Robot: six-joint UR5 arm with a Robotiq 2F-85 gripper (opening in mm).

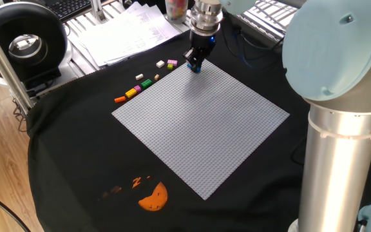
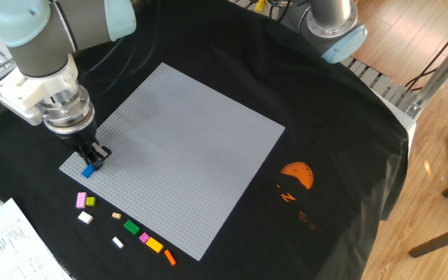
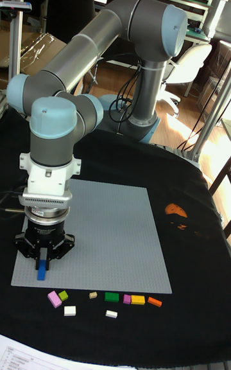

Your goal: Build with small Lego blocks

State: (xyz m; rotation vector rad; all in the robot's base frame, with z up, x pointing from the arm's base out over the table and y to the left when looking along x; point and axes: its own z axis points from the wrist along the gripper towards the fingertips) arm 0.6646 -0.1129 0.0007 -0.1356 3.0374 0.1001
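My gripper (image 2: 90, 161) points straight down over the near corner of the grey baseplate (image 2: 179, 144) and is shut on a small blue brick (image 2: 87, 170). The tall view shows the blue brick (image 3: 42, 272) sticking out below the gripper (image 3: 42, 266), at the plate's surface; I cannot tell whether it is pressed in. The other small Lego blocks lie loose on the black cloth beside that plate edge: pink (image 2: 81, 201), white (image 2: 85, 218), tan (image 2: 116, 215), green (image 2: 131, 228), yellow (image 2: 154, 245) and orange (image 2: 169, 257). They also show as a row (image 1: 146, 83) left of the gripper (image 1: 195, 64).
An orange half-round print (image 2: 297, 174) marks the cloth beyond the plate's right side. Papers (image 1: 124, 32) and a black round device (image 1: 24, 42) lie off the cloth. The robot's thick base column (image 1: 343, 161) stands at the right edge of one fixed view.
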